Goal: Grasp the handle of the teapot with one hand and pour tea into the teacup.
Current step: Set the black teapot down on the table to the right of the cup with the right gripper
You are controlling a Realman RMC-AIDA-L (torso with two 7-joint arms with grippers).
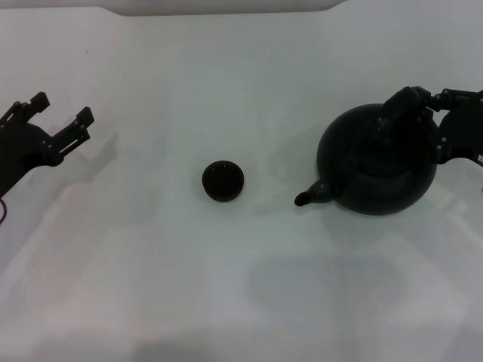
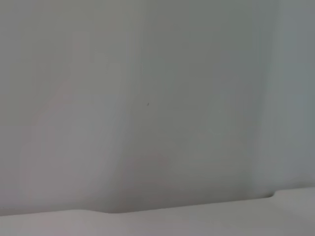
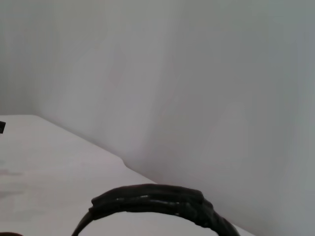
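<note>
The black teapot (image 1: 370, 173) stands on the white table at the right, its spout (image 1: 308, 197) pointing towards the small dark teacup (image 1: 223, 182) in the middle. My right gripper (image 1: 419, 124) is over the teapot's top at the far right side, closed, with its fingers either side of the handle. In the right wrist view the ribbed black handle (image 3: 157, 199) arches close below the camera. My left gripper (image 1: 62, 113) is open and empty at the far left, well away from the cup.
The white table (image 1: 226, 286) stretches around the cup and teapot. A pale wall fills the left wrist view (image 2: 157, 98), with the table's edge (image 2: 197, 221) beneath it.
</note>
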